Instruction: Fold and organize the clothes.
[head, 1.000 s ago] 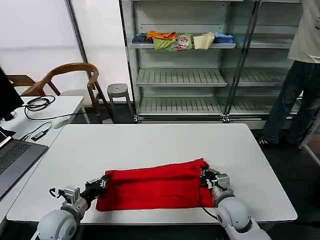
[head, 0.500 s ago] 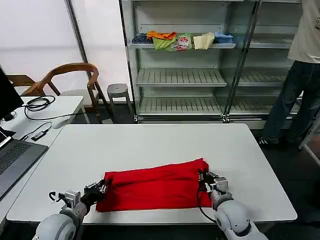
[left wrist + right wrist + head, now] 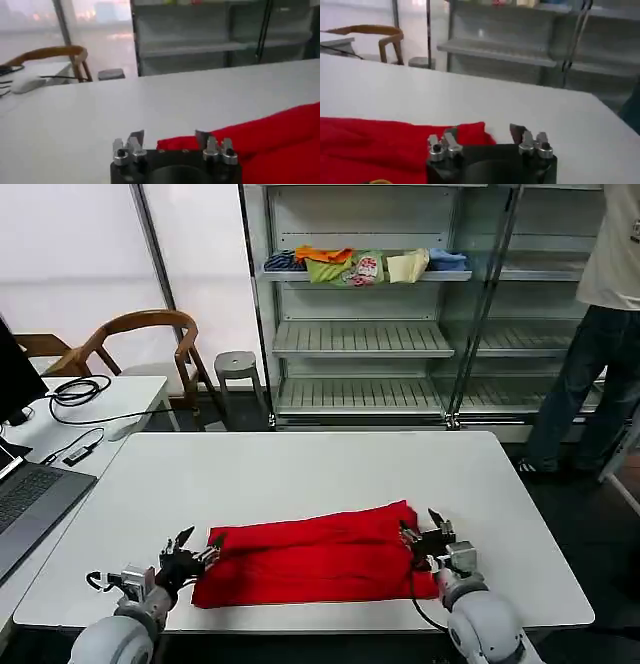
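The red T-shirt lies folded into a band in the lower centre of the head view, its long axis left to right across the white worktop, plain side up and softly creased. The left end effector sits just off its left end and the right end effector at its right end, equally near. Both stand open and hold nothing.

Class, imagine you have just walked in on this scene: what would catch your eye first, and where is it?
First the red T-shirt, folded into a long band near the front edge of the white table. Next, the two end effectors at its ends, both open: the left end effector just off the shirt's left end, the right end effector at its right end. Behind, colourful folded garments sit on a shelf.
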You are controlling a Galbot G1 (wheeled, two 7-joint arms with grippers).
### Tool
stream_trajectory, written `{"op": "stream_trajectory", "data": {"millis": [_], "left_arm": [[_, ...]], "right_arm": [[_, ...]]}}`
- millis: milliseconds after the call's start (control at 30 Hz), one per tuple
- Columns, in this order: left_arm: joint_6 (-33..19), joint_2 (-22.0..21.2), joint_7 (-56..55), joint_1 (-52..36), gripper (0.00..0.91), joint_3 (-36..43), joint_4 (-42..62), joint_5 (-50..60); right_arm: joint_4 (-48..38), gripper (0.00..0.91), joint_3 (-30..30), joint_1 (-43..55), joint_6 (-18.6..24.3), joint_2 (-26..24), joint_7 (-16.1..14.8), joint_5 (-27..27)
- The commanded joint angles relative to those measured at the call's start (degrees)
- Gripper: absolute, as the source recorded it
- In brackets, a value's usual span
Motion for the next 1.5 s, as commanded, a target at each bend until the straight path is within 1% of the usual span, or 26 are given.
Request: {"op": "stream_trajectory", "data": {"millis": [33, 167, 367, 633, 667, 700, 733, 767, 800, 833, 1300, 1433, 1500], "left_arm": [[-1.28, -3.35, -21.3, -0.22, 0.907, 8.15, -1.07, -0.83], [0.75, -4.07, -24.36, 0.12, 0.907, 9.46, -0.89, -1.95], [0.71, -4.54, -26.68, -0.95, 0.907, 9.34, 0.37, -4.21], [1.6, -4.74, -26.47, -1.15, 0.907, 10.06, 1.43, -4.09], [1.75, -4.76, -26.34, -1.1, 0.887, 10.13, 1.46, -4.08], [1.9, -4.79, -26.2, -1.01, 0.403, 10.31, 1.57, -4.08], [1.88, -4.81, -26.06, -0.84, 0.202, 10.49, 1.57, -4.02], [1.89, -4.78, -25.59, -0.73, 0.04, 10.63, 1.51, -3.79], [1.89, -4.74, -25.02, -0.52, 0.04, 10.83, 1.54, -3.47], [1.87, -4.75, -24.86, -0.49, 0.02, 11.02, 1.62, -3.34], [1.66, -5.37, -22.78, -1.05, 0.02, 12.03, 2.38, -2.26], [1.42, -5.15, -21.45, -1.24, 0.02, 11.32, 2.45, -1.14], [1.0, -4.43, -19.84, -1.62, 0.02, 9.73, 2.66, 0.25]], "right_arm": [[8.02, 0.907, 8.16, -9.42, 2.35, 0.05, -0.7, -2.31], [8.72, 0.907, 9.86, -10.83, 2.89, 0.17, -0.71, -2.61], [8.51, 0.907, 10.02, -11.79, 3.41, 0.65, -0.66, -3.01], [8.18, 0.907, 9.62, -11.45, 3.48, 0.98, -0.61, -3.3], [8.13, 0.907, 9.58, -11.43, 3.47, 0.99, -0.61, -3.3], [8.04, 0.907, 9.51, -11.4, 3.48, 1.02, -0.58, -3.31], [7.98, 0.907, 9.48, -11.38, 3.49, 1.03, -0.61, -3.32], [7.88, 0.907, 9.43, -11.34, 3.48, 1.06, -0.61, -3.32], [7.7, 0.907, 9.39, -11.25, 3.5, 1.1, -0.61, -3.33], [7.56, 0.907, 9.35, -11.2, 3.5, 1.17, -0.6, -3.36], [6.23, 0.907, 8.66, -10.29, 3.46, 1.28, -0.52, -3.43], [5.77, 0.907, 8.36, -9.8, 3.43, 1.35, -0.45, -3.52], [5.62, 0.907, 8.19, -9.55, 3.38, 1.19, -0.45, -3.54]]}}
